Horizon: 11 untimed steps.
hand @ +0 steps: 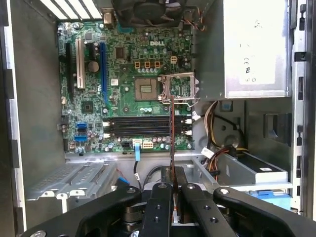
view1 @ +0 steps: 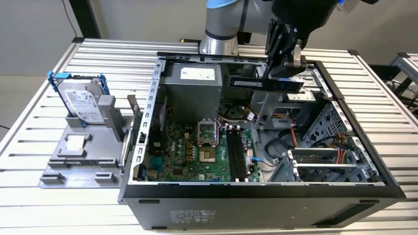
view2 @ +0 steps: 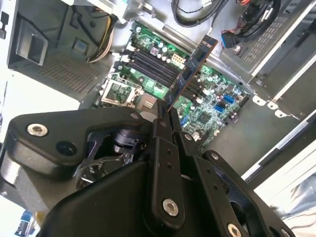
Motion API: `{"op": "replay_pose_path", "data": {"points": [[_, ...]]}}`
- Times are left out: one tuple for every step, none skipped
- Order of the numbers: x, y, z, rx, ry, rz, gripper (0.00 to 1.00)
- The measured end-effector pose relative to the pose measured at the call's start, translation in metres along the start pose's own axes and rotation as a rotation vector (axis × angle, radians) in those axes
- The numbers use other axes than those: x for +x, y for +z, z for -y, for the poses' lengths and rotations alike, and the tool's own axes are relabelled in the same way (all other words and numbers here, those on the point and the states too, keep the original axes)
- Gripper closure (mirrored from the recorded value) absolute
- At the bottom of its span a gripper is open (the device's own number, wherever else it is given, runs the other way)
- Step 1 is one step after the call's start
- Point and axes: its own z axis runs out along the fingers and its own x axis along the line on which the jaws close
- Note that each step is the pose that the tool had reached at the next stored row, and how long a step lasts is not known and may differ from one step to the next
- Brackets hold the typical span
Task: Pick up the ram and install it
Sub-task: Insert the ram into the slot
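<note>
Pickup done | end effector [view1: 282, 73] pinching the ram [view1: 265, 84] above the open computer case [view1: 261, 200] | black motherboard slots [view1: 236, 155] empty | seating not yet done

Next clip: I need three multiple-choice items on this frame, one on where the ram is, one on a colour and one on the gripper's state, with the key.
1. Where is the ram?
A. Held in the air over the open case
B. Lying flat outside it
C. Leaning against the hard drive

2. What colour is the bracket around the hard drive?
A. Red
B. Blue
C. Yellow

3. What state is the gripper in?
A. Open and empty
B. Shut on the hard drive
C. Shut on the ram

Key:
1 A: in the exterior view the stick hangs over the case's inside, touching nothing but the gripper.
2 B: blue arms frame the silver drive.
3 C: in both wrist views the jaws close on the ram's edge.
</note>
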Motion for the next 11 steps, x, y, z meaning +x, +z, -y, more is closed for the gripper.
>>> {"op": "replay_pose_path", "data": {"points": [[0.0000,0.0000,0.0000,-0.0007,0.000,-0.0008,1.00],[0.0000,0.0000,0.0000,-0.0014,0.000,-0.0017,1.00],[0.0000,0.0000,0.0001,-0.0020,0.000,-0.0025,1.00],[0.0000,0.0000,0.0000,-0.0027,0.000,-0.0034,1.00],[0.0000,0.0000,0.0000,-0.0033,0.000,-0.0042,1.00],[0.0000,0.0000,0.0000,-0.0040,0.000,-0.0049,1.00],[0.0000,0.0000,0.0001,-0.0047,0.000,-0.0058,1.00],[0.0000,0.0000,0.0000,-0.0053,0.000,-0.0065,1.00],[0.0000,0.0000,0.0001,-0.0059,0.000,-0.0074,1.00],[-0.0001,0.0000,0.0001,-0.0066,0.000,-0.0082,1.00],[0.0000,0.0000,0.0000,-0.0073,0.001,-0.0089,1.00]]}}
